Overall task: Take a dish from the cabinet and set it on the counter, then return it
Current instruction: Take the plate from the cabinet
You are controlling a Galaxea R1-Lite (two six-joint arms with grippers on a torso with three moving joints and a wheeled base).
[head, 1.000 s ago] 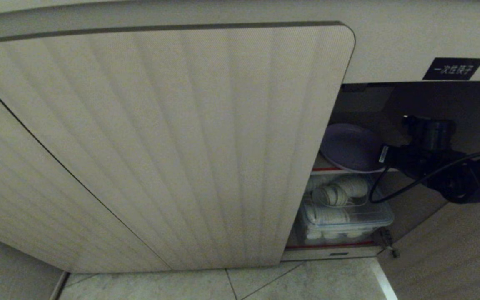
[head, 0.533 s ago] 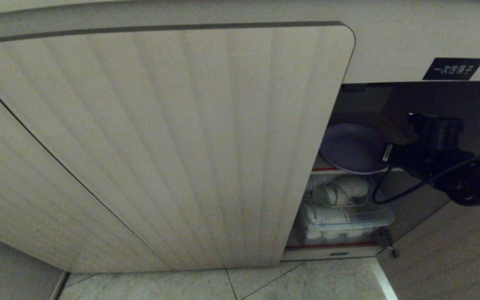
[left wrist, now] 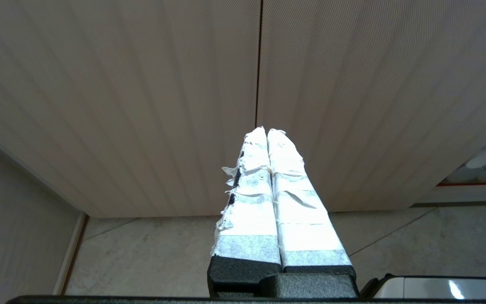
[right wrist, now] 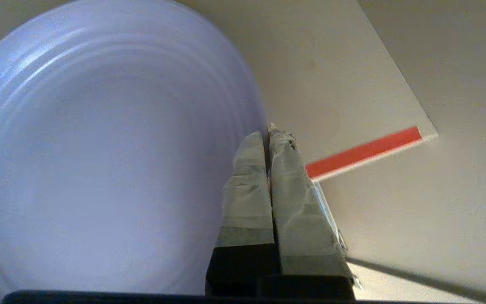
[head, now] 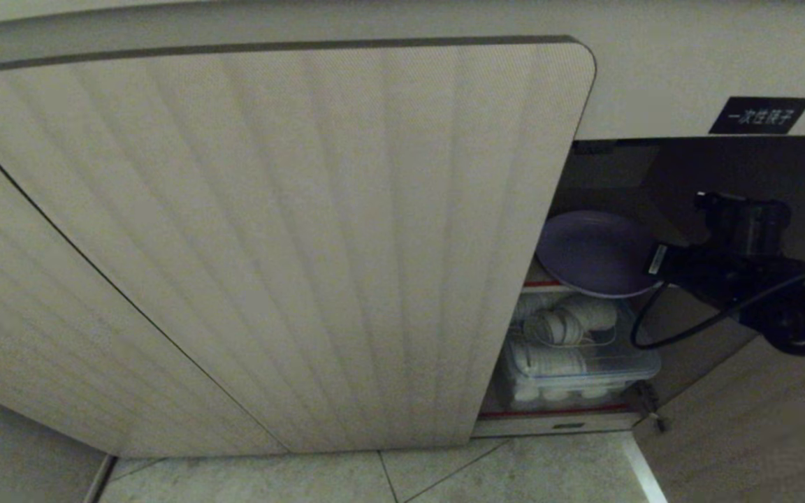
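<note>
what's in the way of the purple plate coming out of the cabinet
Nothing visible. The right gripper is shut on the rim of the purple plate at the shelf edge. The closed door covers only the left half of the cabinet; the opening on the right is free.

Left gripper (left wrist: 267, 131): tape-wrapped fingers (left wrist: 249, 202) pressed together, lower centre of frame. Ribbed cabinet doors (left wrist: 141, 101) fill the upper frame, divided by a vertical seam (left wrist: 259, 63). Tiled floor (left wrist: 141, 253) occupies the bottom. Red-edged shelf (left wrist: 471, 184) visible at right edge.
</note>
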